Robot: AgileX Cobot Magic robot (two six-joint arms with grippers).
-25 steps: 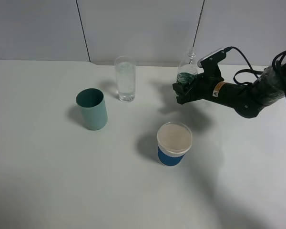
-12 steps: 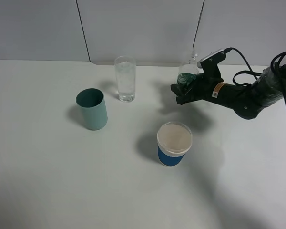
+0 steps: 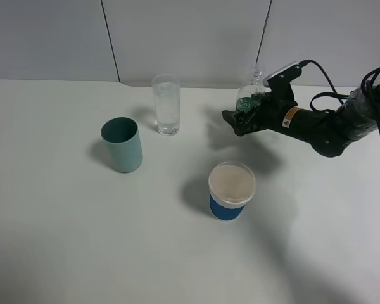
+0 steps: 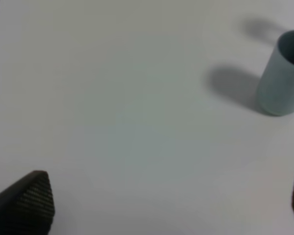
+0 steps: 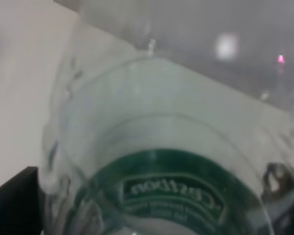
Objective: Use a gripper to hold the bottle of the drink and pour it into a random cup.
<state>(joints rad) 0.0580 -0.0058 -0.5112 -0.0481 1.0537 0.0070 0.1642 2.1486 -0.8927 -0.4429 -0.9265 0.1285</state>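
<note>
My right gripper (image 3: 239, 120) is open around the clear bottle (image 3: 247, 96) with the dark green label, which stands upright on the table at the back right. The neck has no cap. In the right wrist view the bottle (image 5: 166, 161) fills the picture, with one black finger (image 5: 14, 203) beside it. The tall clear glass cup (image 3: 166, 104) stands at the back, left of the bottle and apart from it. My left gripper (image 4: 169, 198) is open and empty over bare table; it does not show in the exterior view.
A teal plastic cup (image 3: 122, 145) stands left of middle; it also shows in the left wrist view (image 4: 283, 74). A white paper cup with a blue sleeve (image 3: 231, 190) stands in front of the right gripper. The white table (image 3: 63, 240) ends at a grey back wall.
My right gripper has opened. The cups have not moved.
</note>
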